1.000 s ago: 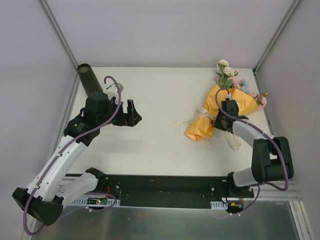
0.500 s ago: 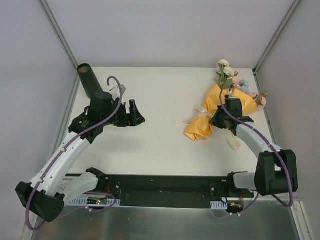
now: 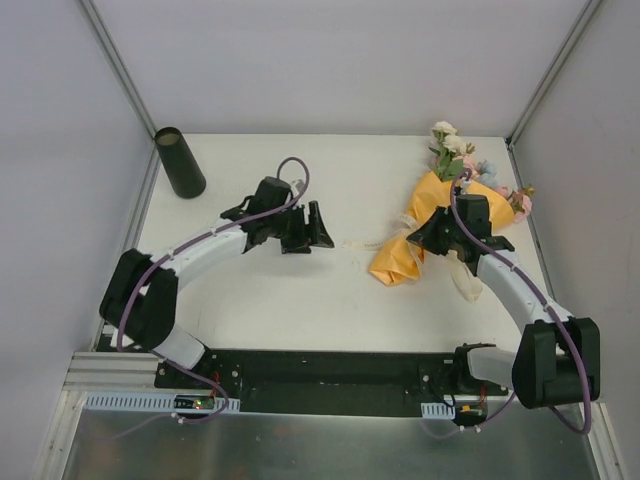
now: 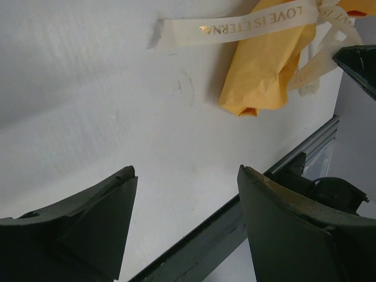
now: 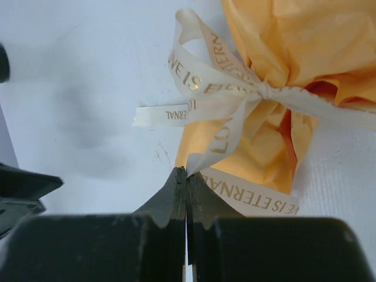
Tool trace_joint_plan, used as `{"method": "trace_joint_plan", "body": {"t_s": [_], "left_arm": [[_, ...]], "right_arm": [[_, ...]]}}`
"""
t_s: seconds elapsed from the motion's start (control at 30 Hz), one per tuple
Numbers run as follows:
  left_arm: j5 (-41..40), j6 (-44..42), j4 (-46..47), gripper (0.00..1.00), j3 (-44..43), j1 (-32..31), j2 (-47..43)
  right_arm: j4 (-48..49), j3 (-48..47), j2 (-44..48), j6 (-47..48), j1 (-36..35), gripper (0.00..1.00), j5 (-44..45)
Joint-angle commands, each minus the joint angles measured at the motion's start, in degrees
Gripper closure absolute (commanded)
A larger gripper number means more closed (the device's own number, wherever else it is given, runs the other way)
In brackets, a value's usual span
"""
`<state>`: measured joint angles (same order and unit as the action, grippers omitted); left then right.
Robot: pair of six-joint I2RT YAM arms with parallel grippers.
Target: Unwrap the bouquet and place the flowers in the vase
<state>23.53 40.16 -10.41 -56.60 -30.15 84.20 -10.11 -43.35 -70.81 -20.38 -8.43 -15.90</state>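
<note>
While the bouquet (image 3: 397,262) lies on its side at the right of the desk (image 3: 300,290), tied with its cream ribbon (image 5: 235,94), the right end effector (image 5: 186,171) is clenched, its tips right at a ribbon tail. Whether the tail is caught cannot be told. If not, a pull would leave the ribbon tied. If so, a hard pull could drag the whole bunch, since nothing holds it down. The left end effector (image 4: 185,173) hangs wide apart and empty nearby. The vase (image 3: 180,162) stands far off, back left.
</note>
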Motion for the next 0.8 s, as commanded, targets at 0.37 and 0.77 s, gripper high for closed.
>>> {"method": "trace_joint_plan", "body": {"t_s": [0.37,0.77], "left_arm": [[6.44,2.73,25.17,0.28,-12.75,-8.95,23.81],[6.80,-1.75,28.16,0.22,-7.05,-14.41,25.92]], "right_arm": [[1.76,2.22,9.90,-5.11,0.17,1.00,1.23],[3.52,3.54,9.99,-11.78,0.25,1.00,3.07]]}}
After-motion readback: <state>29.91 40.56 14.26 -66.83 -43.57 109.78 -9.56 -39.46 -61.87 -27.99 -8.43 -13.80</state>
